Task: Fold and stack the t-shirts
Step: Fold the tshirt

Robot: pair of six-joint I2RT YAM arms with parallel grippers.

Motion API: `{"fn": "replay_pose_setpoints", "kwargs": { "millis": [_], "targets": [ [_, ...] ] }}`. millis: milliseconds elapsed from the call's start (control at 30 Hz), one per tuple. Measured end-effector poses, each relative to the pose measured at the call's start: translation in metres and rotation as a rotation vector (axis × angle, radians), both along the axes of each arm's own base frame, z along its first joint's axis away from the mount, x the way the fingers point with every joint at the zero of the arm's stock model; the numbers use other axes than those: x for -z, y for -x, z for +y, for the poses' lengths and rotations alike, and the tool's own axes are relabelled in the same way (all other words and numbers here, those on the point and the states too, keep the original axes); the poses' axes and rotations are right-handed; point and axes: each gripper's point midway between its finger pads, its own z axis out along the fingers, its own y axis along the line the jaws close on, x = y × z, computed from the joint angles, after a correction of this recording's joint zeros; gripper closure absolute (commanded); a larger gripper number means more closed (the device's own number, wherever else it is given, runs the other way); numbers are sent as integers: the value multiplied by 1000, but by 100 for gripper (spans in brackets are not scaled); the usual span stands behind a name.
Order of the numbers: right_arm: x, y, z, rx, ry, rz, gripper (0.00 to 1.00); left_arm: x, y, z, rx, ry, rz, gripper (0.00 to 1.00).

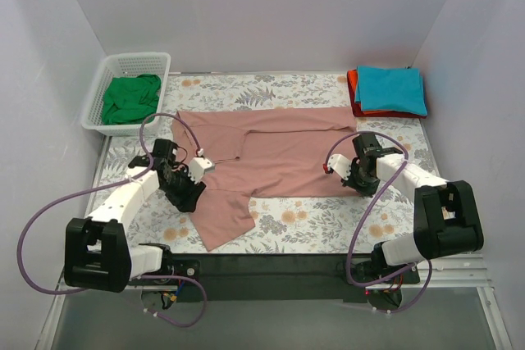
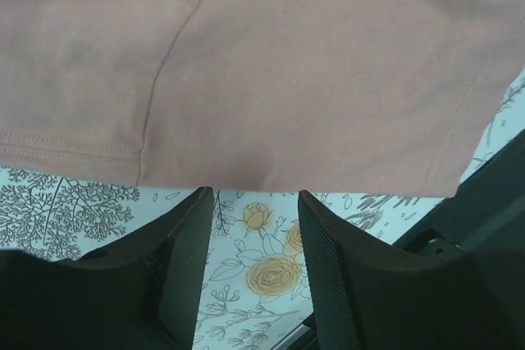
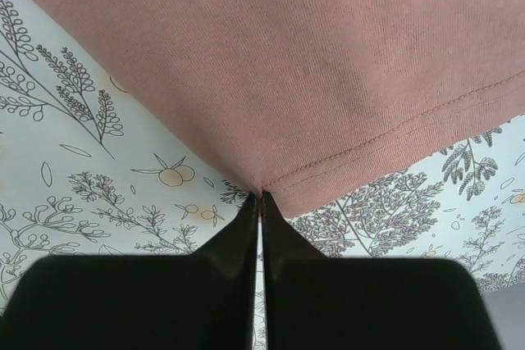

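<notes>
A dusty-pink t-shirt (image 1: 279, 153) lies spread across the middle of the table, plain side up. My left gripper (image 1: 187, 193) stands at its left side, by the sleeve. In the left wrist view the left gripper (image 2: 256, 196) is open, with the pink t-shirt's edge (image 2: 271, 79) just past its tips and only tablecloth between the fingers. My right gripper (image 1: 336, 168) is at the shirt's right edge. In the right wrist view the right gripper (image 3: 261, 196) is shut, pinching the stitched hem of the pink t-shirt (image 3: 312, 63) at a corner.
A teal t-shirt (image 1: 392, 89) lies folded on a red-orange one (image 1: 353, 93) at the back right. A green t-shirt (image 1: 130, 97) sits crumpled in the white mesh basket (image 1: 138, 56) at the back left. The floral tablecloth (image 1: 312, 223) covers the table.
</notes>
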Motion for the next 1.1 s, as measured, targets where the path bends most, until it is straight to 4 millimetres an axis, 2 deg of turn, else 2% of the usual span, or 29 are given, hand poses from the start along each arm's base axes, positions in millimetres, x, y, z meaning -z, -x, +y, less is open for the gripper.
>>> {"fn": "replay_pose_setpoints", "kwargs": {
  "millis": [133, 333, 467, 500, 533, 567, 633, 700, 800, 967, 1100],
  "targets": [
    [0, -1, -1, 3, 7, -5, 99, 9, -3, -1, 59, -52, -55, 62],
    [0, -1, -2, 4, 10, -6, 99, 15, -16, -2, 92, -81, -104, 61],
    [0, -1, -2, 4, 10, -6, 99, 36, -11, 1, 121, -112, -88, 60],
    [0, -2, -2, 4, 11, -6, 99, 36, -13, 2, 126, -119, -101, 61],
    [0, -2, -2, 4, 13, -6, 99, 36, -13, 3, 136, -126, -110, 65],
    [0, -2, -2, 4, 13, -6, 99, 37, -13, 4, 144, -134, -118, 78],
    [0, -2, -2, 4, 13, -6, 99, 38, -14, 5, 154, -143, -135, 92],
    [0, -2, -2, 5, 14, -6, 99, 37, -16, 5, 161, -148, -153, 99],
    [-2, -2, -3, 4, 15, -11, 99, 35, -17, 7, 173, -158, -165, 100],
    [-20, -4, -6, 11, 7, -75, 99, 26, 9, 12, 184, -163, -98, 100],
    [-38, -3, -12, 20, -2, -133, 99, 5, 14, 11, 190, -149, -97, 100]
  ]
}}
